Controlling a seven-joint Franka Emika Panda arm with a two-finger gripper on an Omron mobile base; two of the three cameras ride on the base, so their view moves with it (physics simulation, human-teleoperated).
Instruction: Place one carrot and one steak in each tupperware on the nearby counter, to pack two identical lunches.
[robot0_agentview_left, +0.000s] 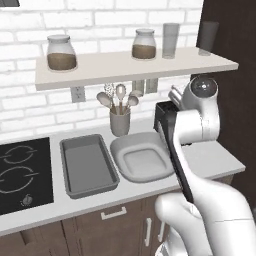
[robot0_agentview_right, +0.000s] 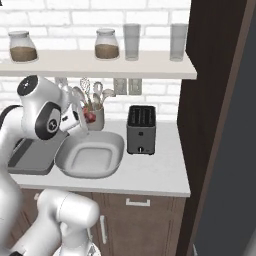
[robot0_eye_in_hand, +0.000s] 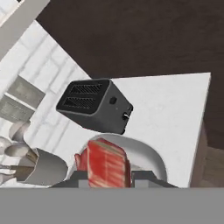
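Jaws closed on the steak (robot0_eye_in_hand: 106, 164), held above the lighter oval tupperware (robot0_agentview_right: 112, 155)

Both base views look down from behind the arm, sharing the counter (robot0_agentview_left: 220, 160); the hand view looks closely toward the counter's far right corner.

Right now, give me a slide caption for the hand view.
Gripper holding a raw steak above the pale oval tupperware, black toaster beyond.

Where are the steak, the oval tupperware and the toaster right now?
steak (robot0_eye_in_hand: 106, 165): hand view, middle of the red slab.
oval tupperware (robot0_agentview_right: 111, 161): right base view, right wall.
toaster (robot0_agentview_right: 140, 132): right base view, front face.
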